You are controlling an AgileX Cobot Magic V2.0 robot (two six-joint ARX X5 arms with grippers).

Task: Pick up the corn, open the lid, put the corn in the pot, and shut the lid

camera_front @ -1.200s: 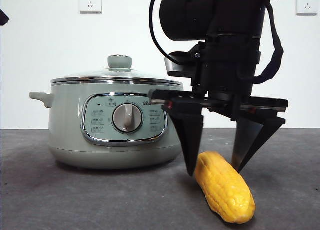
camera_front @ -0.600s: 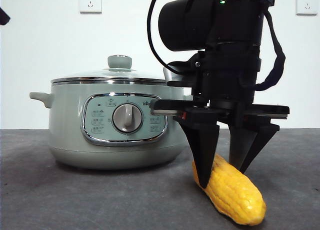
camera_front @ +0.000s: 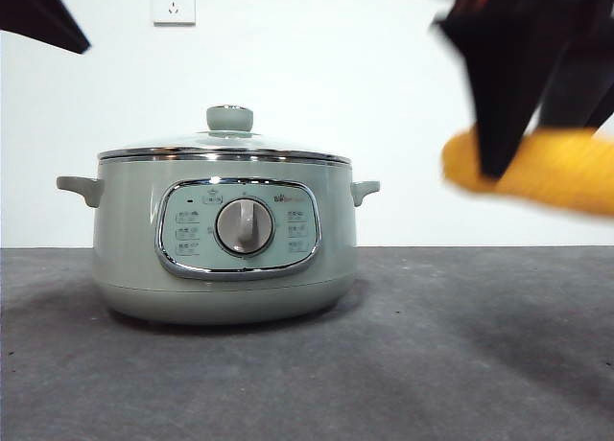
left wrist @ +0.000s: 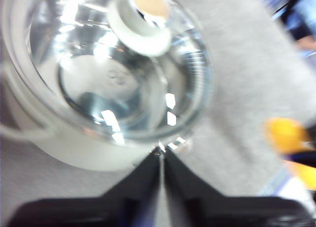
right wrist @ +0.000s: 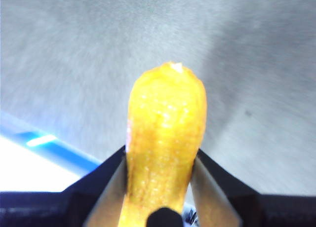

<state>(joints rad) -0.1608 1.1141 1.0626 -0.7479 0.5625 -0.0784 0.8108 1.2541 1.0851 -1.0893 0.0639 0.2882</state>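
A dark grey, matte tabletop [camera_front: 403, 364] meets a plain white wall [camera_front: 384, 96]. The right gripper [right wrist: 163, 177] clamps the knobbly yellow corn [camera_front: 547, 173] in mid-air, beside the glossy sage pot [camera_front: 129, 259]. The left gripper [left wrist: 161, 163], jaws together, hangs high to the left of the glass lid [left wrist: 118, 74].

Test bench, grey table [camera_front: 288, 383] (bare wall [camera_front: 384, 96], socket [camera_front: 173, 2])

the table [camera_front: 460, 364] is a dark grey surface with a slightly rough look. only the pot [camera_front: 223, 240] stands directly on it, on the left part in the front view.
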